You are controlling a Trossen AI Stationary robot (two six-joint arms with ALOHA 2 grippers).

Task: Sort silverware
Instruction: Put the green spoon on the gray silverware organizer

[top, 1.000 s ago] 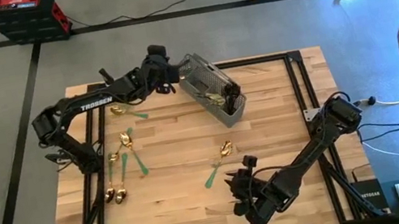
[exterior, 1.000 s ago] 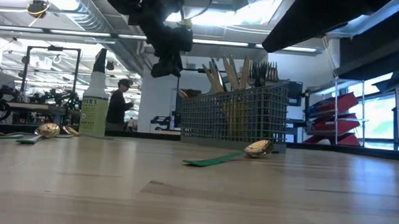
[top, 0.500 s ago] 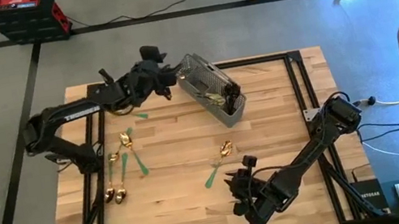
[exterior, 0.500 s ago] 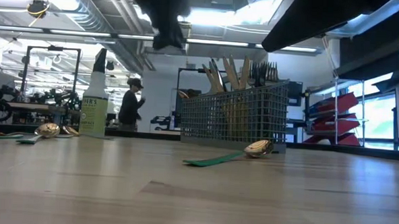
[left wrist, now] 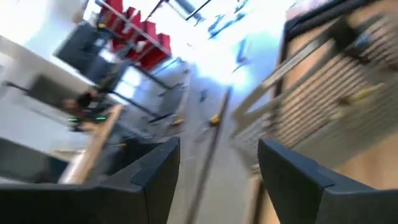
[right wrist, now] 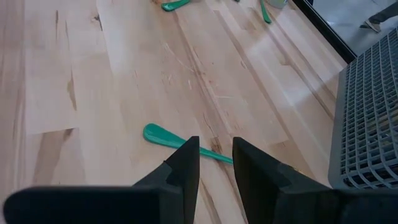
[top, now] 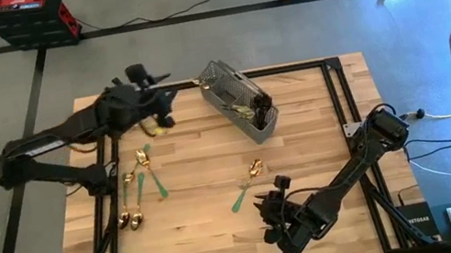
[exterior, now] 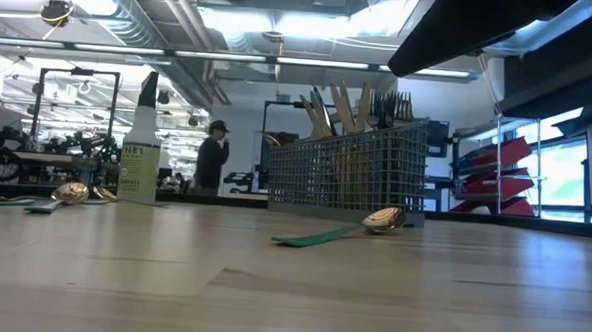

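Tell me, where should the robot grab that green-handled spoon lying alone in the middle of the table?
Probably on the green handle, near its middle, coming straight down from above. The spoon lies flat on the table with bare wood on both sides, so fingers can straddle the slim handle crosswise. The gold bowl is rounded and likely slippery. The right hand sits closest.

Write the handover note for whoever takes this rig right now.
Left end effector: open, empty, raised over the table's far left, beside the wire caddy.
Right end effector: nearly closed, empty, near edge, aimed at the green-handled spoon.
Done: several pieces stand in the caddy.
Left: that spoon mid-table, plus the loose gold and green pieces on the left side.
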